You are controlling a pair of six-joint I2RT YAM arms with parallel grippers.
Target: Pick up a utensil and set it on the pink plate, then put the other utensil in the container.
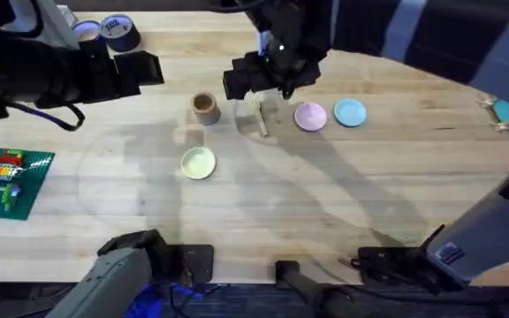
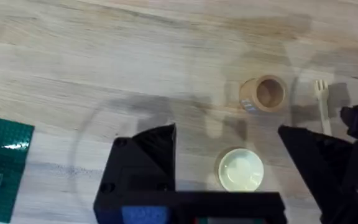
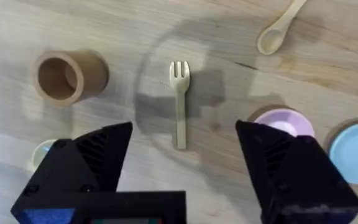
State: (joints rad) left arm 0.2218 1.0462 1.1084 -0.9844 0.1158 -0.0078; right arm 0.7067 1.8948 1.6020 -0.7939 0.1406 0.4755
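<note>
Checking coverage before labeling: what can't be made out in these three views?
- Spoon: handle cut off by the right wrist view's edge.
- Pink plate: near rim hidden behind the open right gripper.
- Fork: overhead, tine end under the right arm.
- Container: bottom too dark to see.

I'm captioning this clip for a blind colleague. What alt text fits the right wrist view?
The open right end effector hovers above a wooden fork lying flat on the wooden table. A tan cup lies to one side, a pink plate and blue plate to the other, a wooden spoon beyond.
</note>
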